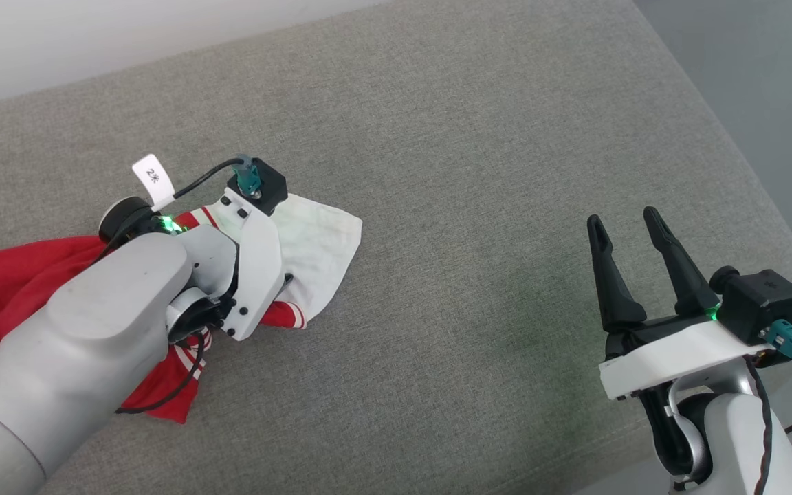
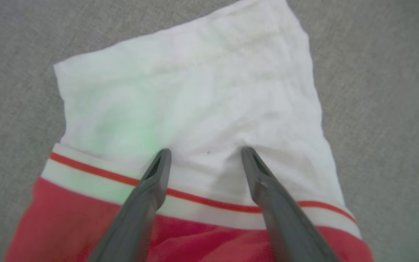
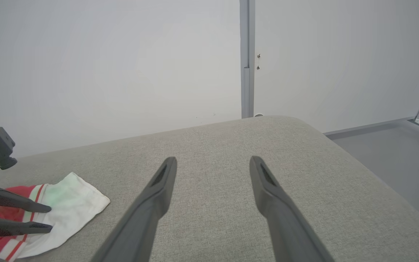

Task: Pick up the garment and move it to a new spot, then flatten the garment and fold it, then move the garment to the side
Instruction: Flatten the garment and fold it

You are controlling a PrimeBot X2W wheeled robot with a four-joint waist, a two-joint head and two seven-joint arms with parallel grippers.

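Observation:
The garment (image 1: 320,240) lies crumpled at the left of the grey cushion, a red shirt with one white sleeve spread toward the middle. In the left wrist view the white sleeve (image 2: 195,91) meets red-white striped trim (image 2: 209,202) and then red cloth. My left gripper (image 2: 206,151) is open, both fingertips a little above the sleeve just past the trim, nothing pinched between them. The right wrist view shows the same gripper (image 3: 47,218) over the garment (image 3: 71,196). My right gripper (image 1: 623,216) hovers open and empty at the right, far from the shirt, and appears again as (image 3: 213,159).
The grey fabric cushion (image 1: 471,172) stretches wide between the two arms. Its rounded right edge drops to a grey floor (image 1: 767,69). A white wall with a thin metal post (image 3: 244,58) stands behind it. My left forearm (image 1: 93,323) covers much of the red cloth.

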